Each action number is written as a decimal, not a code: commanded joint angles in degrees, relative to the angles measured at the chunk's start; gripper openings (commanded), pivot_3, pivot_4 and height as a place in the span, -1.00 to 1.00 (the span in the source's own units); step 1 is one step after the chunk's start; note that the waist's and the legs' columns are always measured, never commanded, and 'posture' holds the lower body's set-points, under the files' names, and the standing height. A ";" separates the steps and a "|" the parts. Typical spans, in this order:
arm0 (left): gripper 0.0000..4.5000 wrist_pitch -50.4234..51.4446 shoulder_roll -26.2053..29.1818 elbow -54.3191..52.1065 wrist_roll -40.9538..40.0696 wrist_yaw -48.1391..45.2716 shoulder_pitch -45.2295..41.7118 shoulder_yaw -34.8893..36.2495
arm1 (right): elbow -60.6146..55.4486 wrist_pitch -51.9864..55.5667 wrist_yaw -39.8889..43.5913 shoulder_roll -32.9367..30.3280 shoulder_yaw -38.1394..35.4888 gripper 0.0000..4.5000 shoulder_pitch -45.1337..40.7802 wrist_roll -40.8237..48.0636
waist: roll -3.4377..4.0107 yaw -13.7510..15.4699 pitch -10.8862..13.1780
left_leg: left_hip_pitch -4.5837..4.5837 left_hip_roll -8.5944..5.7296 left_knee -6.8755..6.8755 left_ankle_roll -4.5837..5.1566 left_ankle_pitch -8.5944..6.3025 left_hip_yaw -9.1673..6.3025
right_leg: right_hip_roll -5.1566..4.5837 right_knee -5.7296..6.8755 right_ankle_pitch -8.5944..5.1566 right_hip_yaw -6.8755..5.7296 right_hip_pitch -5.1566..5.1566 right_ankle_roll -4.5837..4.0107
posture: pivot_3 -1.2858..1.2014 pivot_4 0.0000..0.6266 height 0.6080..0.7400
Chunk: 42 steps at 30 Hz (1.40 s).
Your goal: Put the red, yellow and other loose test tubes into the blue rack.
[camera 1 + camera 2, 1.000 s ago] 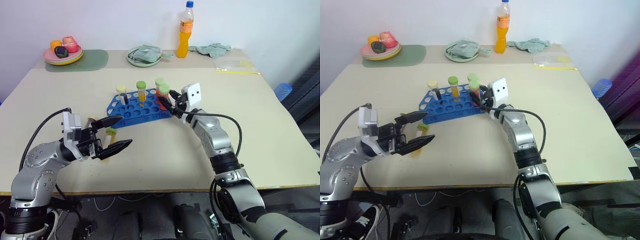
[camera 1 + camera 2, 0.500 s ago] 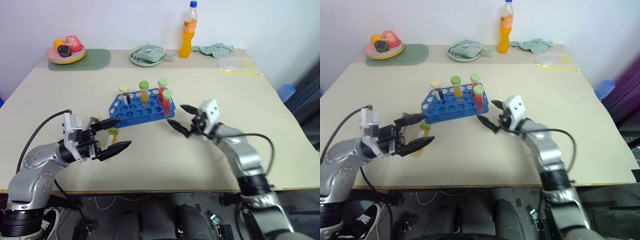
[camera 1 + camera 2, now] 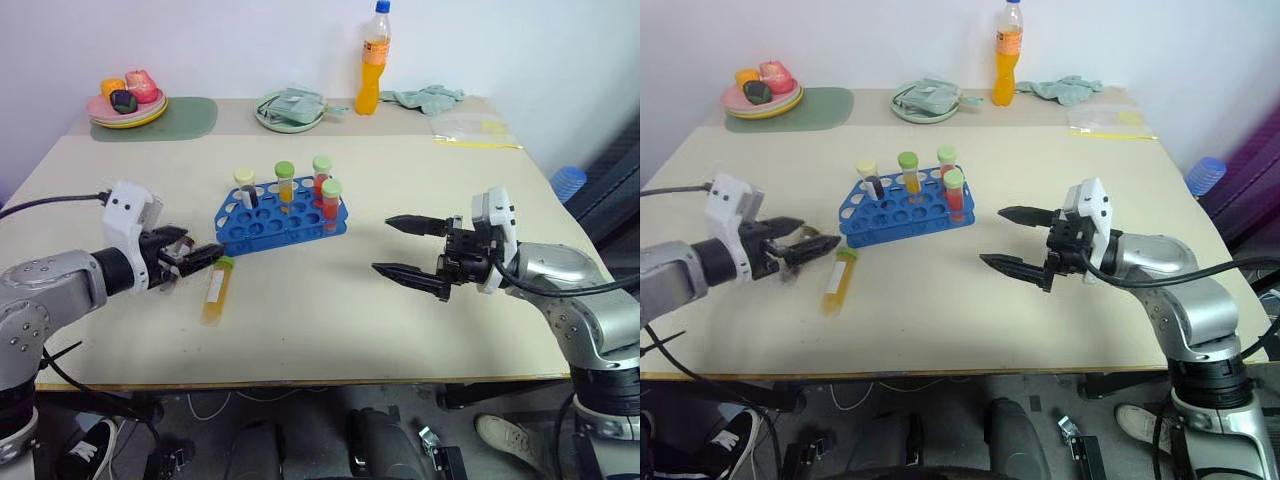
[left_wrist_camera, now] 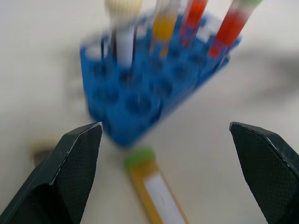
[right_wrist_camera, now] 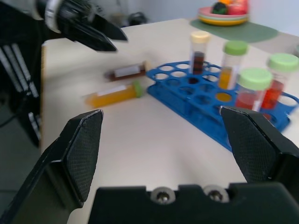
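The blue rack [image 3: 281,214] stands near the middle of the surface [image 3: 480,190], a little toward the left edge, with four capped tubes upright in it: a cream-capped dark one [image 3: 246,187], a green-capped yellow one [image 3: 285,181] and two green-capped red ones [image 3: 326,194] at the rack's right end. Two tubes are loose: a yellow tube [image 3: 215,290] with a green cap lies flat just on the near side of the rack, its cap toward the rack, and a brown tube [image 5: 126,71] lies just beyond it toward the left edge. The step in hand looks like the pickup of a loose tube, most likely the yellow one; that calls for the left end effector [image 3: 196,257] to drop over the tube's body, close across it, then stand it upright for an empty hole. That end effector hovers just left of the yellow tube's cap, released and holding nothing, pointing slightly downward toward the rack. The right end effector [image 3: 402,248] hangs well apart over the bare right half, level, pointing left, jaws spread wide and empty.
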 commanded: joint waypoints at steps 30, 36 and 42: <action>1.00 18.30 3.21 40.26 5.39 -9.35 -37.03 -36.97 | -2.28 -5.92 -3.84 3.81 4.09 0.97 1.05 -2.01 | -0.23 1.37 0.12 | -0.05 -0.09 0.09 -0.03 0.03 -0.01 | 0.00 0.07 0.03 0.00 -0.01 0.05 | 0.03 -0.52 1.00; 0.89 18.30 1.42 40.40 5.96 -7.42 -34.96 -35.68 | -2.00 -6.57 -4.22 4.04 4.06 0.99 1.26 -2.45 | -0.23 1.46 0.11 | -0.05 -0.10 0.13 -0.03 0.03 -0.01 | -0.01 0.10 0.04 0.00 0.00 0.06 | 0.03 -0.52 1.00; -0.26 18.30 -0.97 40.80 3.87 -3.75 -32.25 -33.42 | -1.26 -7.05 -4.35 3.84 4.09 1.00 0.77 -2.81 | -0.22 1.56 0.10 | -0.05 -0.10 0.15 -0.03 0.03 -0.02 | -0.01 0.12 0.05 0.00 0.00 0.08 | 0.03 -0.52 1.00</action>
